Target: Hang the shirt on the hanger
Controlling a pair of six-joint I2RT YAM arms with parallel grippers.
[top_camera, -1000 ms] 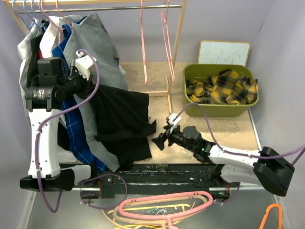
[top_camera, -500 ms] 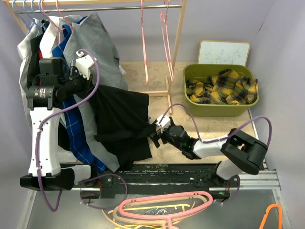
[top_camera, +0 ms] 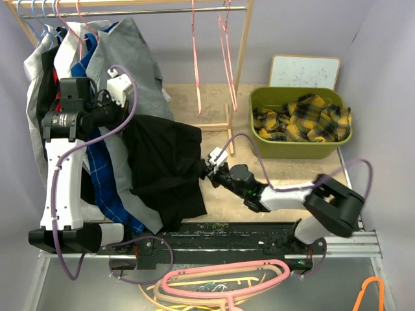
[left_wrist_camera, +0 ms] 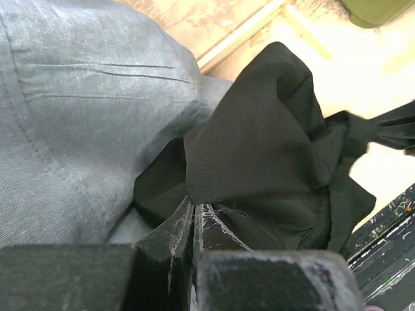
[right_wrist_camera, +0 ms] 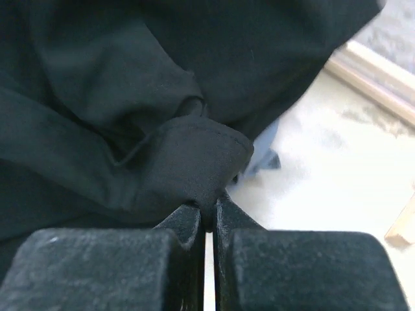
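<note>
The black shirt hangs bunched in front of the clothes on the left. My left gripper is shut on a fold of the shirt's upper edge, against the grey cloth. My right gripper reaches in low from the right and is shut on a thin fold at the shirt's right edge; in the right wrist view the cloth is pinched between the fingertips. Thin pink hangers hang bare from the rail at the back, away from both grippers.
A large grey shirt and blue clothes hang on the rail at the left. A green bin holds yellow plaid cloth at the right. A thick pink hanger and an orange one lie at the near edge.
My right gripper has moved left to the shirt's edge and shut on it. The left arm shifted slightly, still holding the shirt.
</note>
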